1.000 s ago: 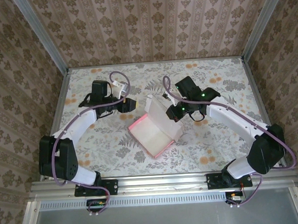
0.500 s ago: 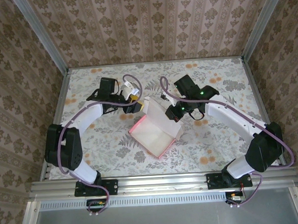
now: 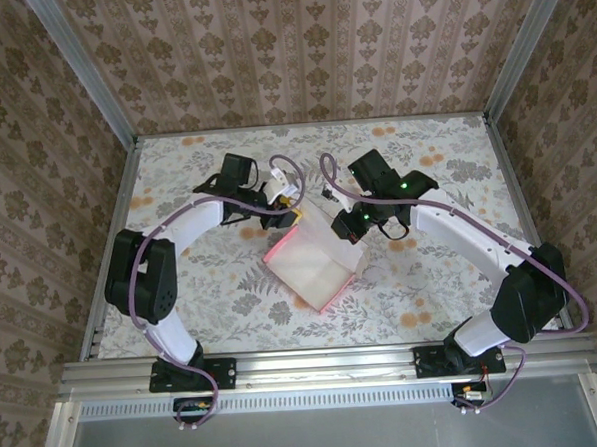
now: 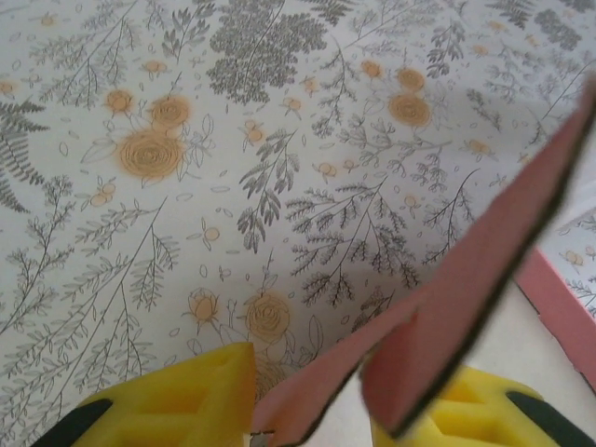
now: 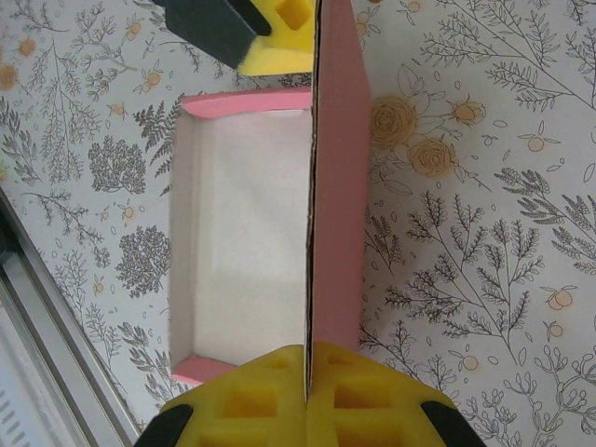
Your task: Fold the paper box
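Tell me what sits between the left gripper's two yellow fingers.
A pink flap of the paper box stands between the fingers of the left gripper, with the fingers apart, as the left wrist view shows.

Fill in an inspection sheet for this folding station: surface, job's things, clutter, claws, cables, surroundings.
Surface: floral-print table, flat.
Job's things: paper box, pink outside, pale inside, half formed; one long panel stands upright.
Clutter: nothing seen.
Claws: left claw open, with a pink flap between its fingers; right claw shut on the upright panel's edge.
Cables: purple cables run along both arms.
Surroundings: patterned walls on three sides; metal rail at the near edge.
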Robot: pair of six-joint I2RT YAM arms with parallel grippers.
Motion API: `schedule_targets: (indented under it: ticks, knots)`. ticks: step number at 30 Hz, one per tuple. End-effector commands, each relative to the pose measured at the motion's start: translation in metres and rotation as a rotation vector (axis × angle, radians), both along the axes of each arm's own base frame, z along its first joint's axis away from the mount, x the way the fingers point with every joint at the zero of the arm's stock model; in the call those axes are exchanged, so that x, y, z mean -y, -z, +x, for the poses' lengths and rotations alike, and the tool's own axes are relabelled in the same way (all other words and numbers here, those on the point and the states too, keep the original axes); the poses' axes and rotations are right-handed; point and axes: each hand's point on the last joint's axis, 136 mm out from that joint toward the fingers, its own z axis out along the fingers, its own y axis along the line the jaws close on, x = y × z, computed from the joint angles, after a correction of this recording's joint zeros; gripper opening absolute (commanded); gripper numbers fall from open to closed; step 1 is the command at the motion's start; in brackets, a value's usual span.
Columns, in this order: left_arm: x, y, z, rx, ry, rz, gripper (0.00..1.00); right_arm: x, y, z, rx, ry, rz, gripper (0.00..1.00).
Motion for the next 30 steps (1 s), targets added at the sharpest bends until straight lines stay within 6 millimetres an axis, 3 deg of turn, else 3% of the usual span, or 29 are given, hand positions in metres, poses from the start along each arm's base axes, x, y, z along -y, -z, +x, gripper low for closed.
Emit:
schedule_targets:
  ticks: [1,8,18,30]
  knots:
    - [-0.004,-0.001,0.002,0.050,0.005,0.065,0.32,0.000,0.000,0.002,0.015,-0.009,-0.025,0.00]
    - [-0.010,0.003,0.004,0.040,-0.022,0.113,0.27,0.001,0.004,0.005,0.018,0.002,-0.042,0.00]
    - [0.006,0.000,-0.009,0.021,0.027,0.088,0.17,0.002,0.010,0.006,0.017,0.011,-0.050,0.00]
    - [0.002,0.005,-0.007,0.008,-0.003,0.126,0.08,0.003,0.010,0.009,0.026,0.027,-0.056,0.00]
